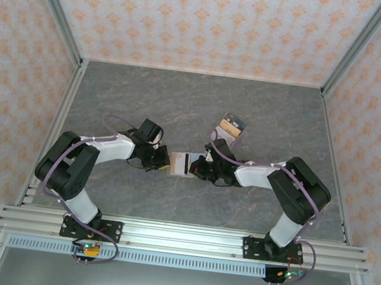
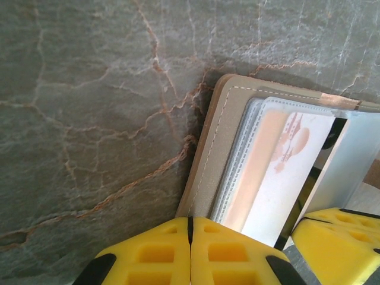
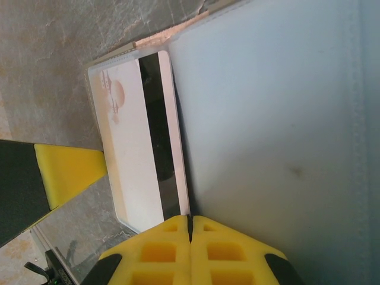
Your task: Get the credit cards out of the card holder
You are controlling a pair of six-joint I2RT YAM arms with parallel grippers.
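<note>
**Card holder open mid-table, both grippers closed at its edges**

Top external view: the card holder [image 1: 181,163] is seen lying open on the grey marbled table [image 1: 182,100], mid-table. It is flanked by the left gripper [image 1: 159,159] and the right gripper [image 1: 199,166], which are brought up to it from opposite sides. A glossy clear packet [image 1: 229,128] with tan and dark parts is noted just beyond the right arm, apart from the holder. Finger positions are too small to be judged from here.

Left wrist view: finer detail is given. The holder's olive-taupe stitched border [image 2: 217,148] is resolved, with clear ribbed sleeves [image 2: 237,160] inside it. A credit card [image 2: 285,160], pale with a pinkish-orange print, is seated in a sleeve. The left gripper's yellow fingers [image 2: 148,255] are pressed flush together at the holder's near corner. Whether its edge is pinched between them cannot be told. A yellow finger [image 2: 332,234] of the right gripper is seen at lower right.

Right wrist view: the card's dark magnetic stripe [image 3: 157,130] is shown in full, beside the holder's grey-blue inner panel [image 3: 267,119]. The right gripper's fingers [image 3: 231,255] are closed with no gap, their tips at the card's near edge where it meets the panel. A grasp cannot be confirmed. A yellow finger [image 3: 68,169] of the left gripper is seen beside the card's other long edge.
</note>
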